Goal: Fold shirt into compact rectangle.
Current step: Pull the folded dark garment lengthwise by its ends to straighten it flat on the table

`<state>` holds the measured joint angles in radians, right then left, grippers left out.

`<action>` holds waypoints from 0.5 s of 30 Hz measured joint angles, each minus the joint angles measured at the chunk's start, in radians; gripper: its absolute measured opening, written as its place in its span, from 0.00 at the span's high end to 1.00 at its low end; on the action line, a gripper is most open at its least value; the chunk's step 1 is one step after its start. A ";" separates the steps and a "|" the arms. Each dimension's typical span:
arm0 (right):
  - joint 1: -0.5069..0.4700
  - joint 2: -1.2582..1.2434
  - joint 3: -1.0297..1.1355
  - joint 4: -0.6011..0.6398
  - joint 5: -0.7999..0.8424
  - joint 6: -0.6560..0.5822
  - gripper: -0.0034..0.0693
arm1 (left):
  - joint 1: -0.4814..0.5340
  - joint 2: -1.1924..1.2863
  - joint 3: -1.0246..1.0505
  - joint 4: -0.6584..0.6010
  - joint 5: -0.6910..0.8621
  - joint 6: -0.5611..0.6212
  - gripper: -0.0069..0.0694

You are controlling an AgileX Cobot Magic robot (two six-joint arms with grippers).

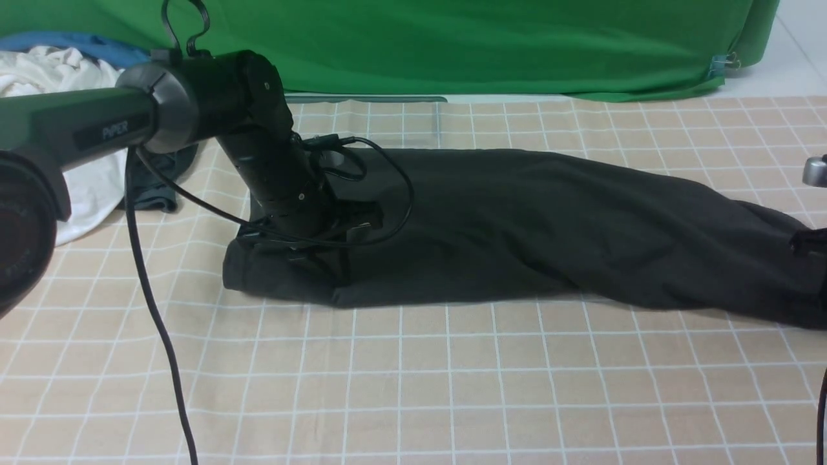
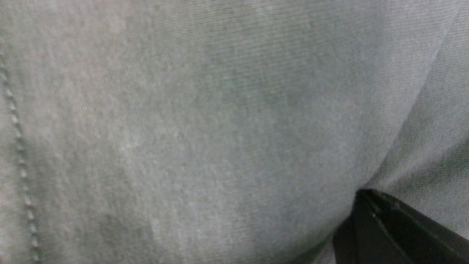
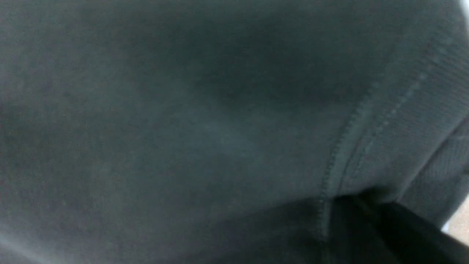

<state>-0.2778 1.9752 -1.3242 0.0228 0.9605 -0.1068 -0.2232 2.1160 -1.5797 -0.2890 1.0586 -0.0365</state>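
Across the checked tablecloth (image 1: 413, 374) the shirt (image 1: 517, 226) stretches left to right, left gripper (image 1: 316, 248) clenched on its left end, right gripper (image 1: 811, 248) clenched on its right.

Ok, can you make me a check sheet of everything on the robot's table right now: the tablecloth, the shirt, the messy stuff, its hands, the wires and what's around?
Surface: beige checked tablecloth, lying flat.
Job's things: black shirt, stretched in a long band across the cloth, not yet a compact rectangle.
Clutter: white garment, dark grey garment and blue cloth at the far left.
Hands: left hand shut on the shirt's left end; right hand shut on its right end, by a seam.
Cables: black cable hangs from the left arm; looped cable lies over the shirt.
Surroundings: green backdrop behind the table.
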 joint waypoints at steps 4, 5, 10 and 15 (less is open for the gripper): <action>-0.017 0.000 -0.064 -0.054 0.088 -0.010 0.90 | 0.000 0.000 0.001 0.000 -0.001 0.003 0.89; -0.025 -0.001 -0.078 -0.060 0.102 -0.010 0.90 | 0.000 0.000 0.001 0.000 -0.001 0.003 0.89; -0.081 -0.018 -0.200 -0.071 0.203 -0.006 0.90 | 0.000 0.000 0.001 0.000 -0.005 0.005 0.89; -0.086 -0.019 -0.232 -0.082 0.244 -0.021 0.90 | -0.004 0.000 0.001 -0.004 -0.008 0.007 0.89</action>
<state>-0.3637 1.9559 -1.5562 -0.0588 1.2043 -0.1276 -0.2271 2.1160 -1.5789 -0.2928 1.0508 -0.0291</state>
